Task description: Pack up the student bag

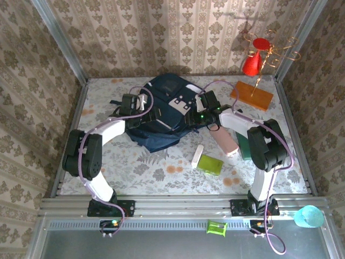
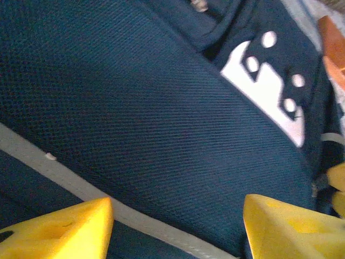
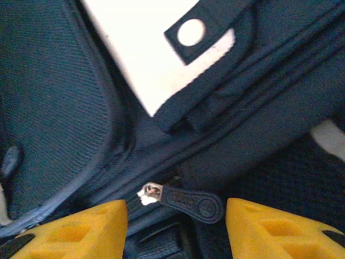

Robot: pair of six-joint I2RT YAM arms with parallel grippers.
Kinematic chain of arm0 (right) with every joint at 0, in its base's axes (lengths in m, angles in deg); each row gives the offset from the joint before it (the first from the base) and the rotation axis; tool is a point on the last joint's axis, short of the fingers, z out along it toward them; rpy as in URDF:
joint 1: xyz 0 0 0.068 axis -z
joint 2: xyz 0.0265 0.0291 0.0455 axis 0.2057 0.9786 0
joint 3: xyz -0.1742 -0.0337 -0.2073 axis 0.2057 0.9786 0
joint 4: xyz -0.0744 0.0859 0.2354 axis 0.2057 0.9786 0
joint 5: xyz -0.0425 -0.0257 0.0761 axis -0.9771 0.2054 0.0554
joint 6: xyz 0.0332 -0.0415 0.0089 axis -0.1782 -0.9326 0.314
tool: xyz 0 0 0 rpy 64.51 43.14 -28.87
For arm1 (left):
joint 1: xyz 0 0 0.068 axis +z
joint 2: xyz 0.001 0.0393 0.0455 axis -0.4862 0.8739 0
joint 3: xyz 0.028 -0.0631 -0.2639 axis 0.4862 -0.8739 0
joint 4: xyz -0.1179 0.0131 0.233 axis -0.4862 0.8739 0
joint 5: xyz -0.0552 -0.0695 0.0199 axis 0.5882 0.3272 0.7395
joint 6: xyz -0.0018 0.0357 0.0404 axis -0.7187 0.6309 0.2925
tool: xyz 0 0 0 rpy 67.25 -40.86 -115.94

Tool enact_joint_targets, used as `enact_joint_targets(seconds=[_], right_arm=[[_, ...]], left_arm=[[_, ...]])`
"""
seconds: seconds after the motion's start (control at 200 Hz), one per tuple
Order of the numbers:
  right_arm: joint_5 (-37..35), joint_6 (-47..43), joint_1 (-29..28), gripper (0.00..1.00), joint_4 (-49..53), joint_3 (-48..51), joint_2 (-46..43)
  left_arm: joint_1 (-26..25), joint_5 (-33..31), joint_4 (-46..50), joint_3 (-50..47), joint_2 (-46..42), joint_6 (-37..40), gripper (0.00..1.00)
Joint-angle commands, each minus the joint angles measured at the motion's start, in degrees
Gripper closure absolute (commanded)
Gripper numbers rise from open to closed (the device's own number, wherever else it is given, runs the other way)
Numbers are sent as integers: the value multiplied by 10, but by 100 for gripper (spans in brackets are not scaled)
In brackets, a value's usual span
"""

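Floral tabletop [image 1: 145, 167]: navy student bag [image 1: 164, 89], white buckle patch [image 2: 269, 89], pale stripe [image 2: 64, 175].

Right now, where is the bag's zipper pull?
In the right wrist view, the zipper pull lies on the student bag, between the yellow fingertips of the right pincer and below the white patch.

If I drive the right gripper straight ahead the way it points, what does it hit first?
Most likely the zipper pull on the backpack, right between the right gripper's open fingers. Depth is unclear, so the fabric around it could come first.
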Motion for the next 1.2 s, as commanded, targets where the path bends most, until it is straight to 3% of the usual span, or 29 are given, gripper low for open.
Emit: enact_joint_targets(seconds=[0.0,0.22,0.3,0.65,0.97,1.11,1.195], right_arm=[[31,30,-13,47,-19,5,13],[104,49,-41,48,-66,8,14],[99,48,-51,49,-76,9,10],[-90,-27,-66,55,53,-59,51],[-167,10,-122,53,82,-92,91],[-243,16,-138,50,120,-112,109],[-272,16,-140,54,133,-112,109]], left_arm=[[16,-10,-5,17,37,-8,35],[55,-6,0,76,97,2,36],[65,-2,9,101,109,11,36],[70,12,2,93,100,12,36],[70,14,-5,79,95,13,36],[70,14,-4,77,96,16,36],[70,10,-3,77,97,20,36]])
